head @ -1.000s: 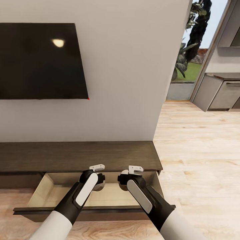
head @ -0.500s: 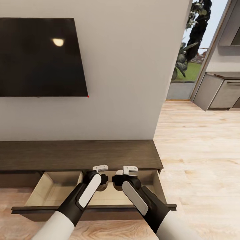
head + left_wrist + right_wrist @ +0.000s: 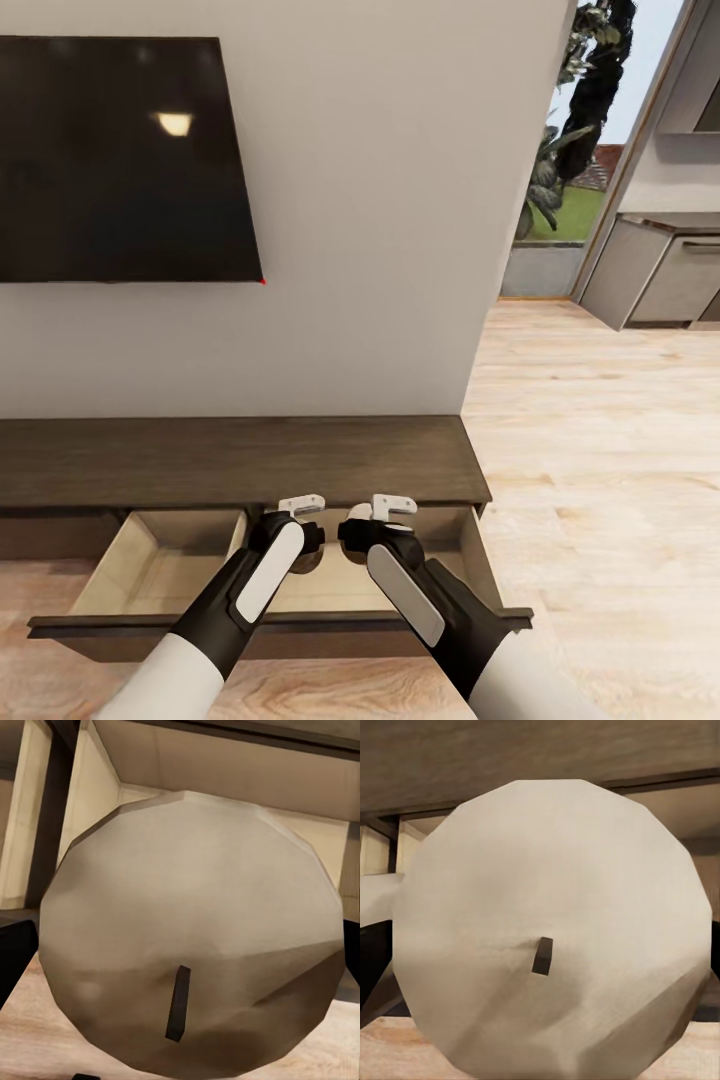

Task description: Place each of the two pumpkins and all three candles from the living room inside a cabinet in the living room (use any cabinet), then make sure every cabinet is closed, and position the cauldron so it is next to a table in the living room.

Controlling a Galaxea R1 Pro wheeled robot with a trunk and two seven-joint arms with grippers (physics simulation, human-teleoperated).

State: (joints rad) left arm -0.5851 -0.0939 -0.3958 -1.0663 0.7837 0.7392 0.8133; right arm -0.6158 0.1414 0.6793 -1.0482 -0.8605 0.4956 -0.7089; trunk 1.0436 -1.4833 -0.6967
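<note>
Both my arms are over the open drawer (image 3: 150,580) of the dark wood TV cabinet (image 3: 230,462), right-hand section, pulled out toward me. Left gripper (image 3: 297,545) and right gripper (image 3: 358,532) sit side by side near the drawer's far edge, close together, just under the cabinet top.

Left wrist cam: a cream-white candle (image 3: 187,930) sits end-on btwn my fingers, dark wick (image 3: 178,1003) toward the lens, tan drawer walls behind it. Right wrist cam: a second cream-white candle (image 3: 551,930), wick (image 3: 542,955) also facing me, cabinet front and drawer inside behind. So each hand is clamped on a candle, as far as I can judge; jaw edges show only as dark slivers at the sides.

Step in hand, I'd say: dropping two candles into the drawer. Both look to be above the tan inside, not yet resting on its floor.

Next move: lower a bit, let go w/o the two candles knocking each other, lift both wrists clear of the front panel (image 3: 280,630), then push it shut. TV (image 3: 120,160) on the wall above, kitchen units (image 3: 670,280) far right.
</note>
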